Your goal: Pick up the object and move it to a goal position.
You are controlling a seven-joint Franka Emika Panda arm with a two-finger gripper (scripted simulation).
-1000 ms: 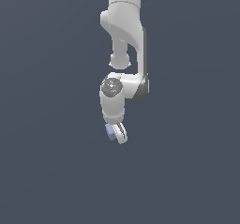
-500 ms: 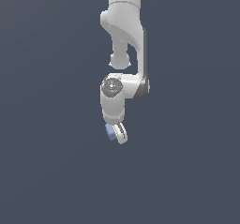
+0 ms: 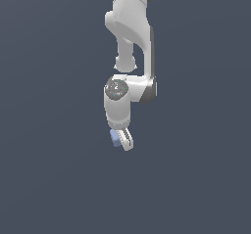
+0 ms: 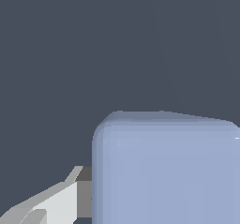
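Observation:
The pale periwinkle-blue cube [image 3: 116, 138] sits between the fingers of my white gripper [image 3: 120, 141], which is shut on it at the end of the downward-pointing arm. In the wrist view the cube [image 4: 166, 169] fills much of the picture, with one white finger [image 4: 51, 203] pressed against its side. The other finger is hidden behind the cube in that view. The cube hangs against the plain dark grey background; I cannot tell its height above the surface.
The white arm [image 3: 130, 32] reaches down from the top of the exterior view. Only a flat dark grey-blue surface [image 3: 49, 179] shows around it.

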